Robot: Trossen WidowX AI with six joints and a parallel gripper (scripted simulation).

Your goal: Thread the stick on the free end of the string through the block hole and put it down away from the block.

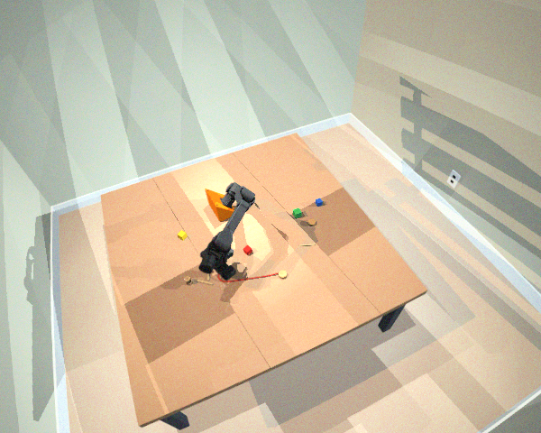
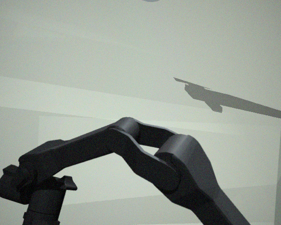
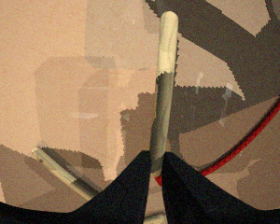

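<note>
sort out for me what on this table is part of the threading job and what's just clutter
Part of the job:
gripper, shut on the stick
red string
round button

Just lying about:
yellow cube
red cube
green cube
blue cube
loose stick

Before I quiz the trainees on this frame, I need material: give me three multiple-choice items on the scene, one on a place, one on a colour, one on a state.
1. Where does the round wooden button lie?
A. On top of the orange wedge
B. On the table at the far end of the string from the gripper
C. Beside the blue cube

2. What colour is the string?
A. Red
B. Green
C. White

3. How does the gripper stand?
A. Wide open over the table
B. Shut on nothing
C. Shut on the stick

Answers:
1 B: the top view shows the string running across the table from the gripper to the button.
2 A: both views show it red.
3 C: the wrist view shows the stick jutting from between the fingers.
</note>
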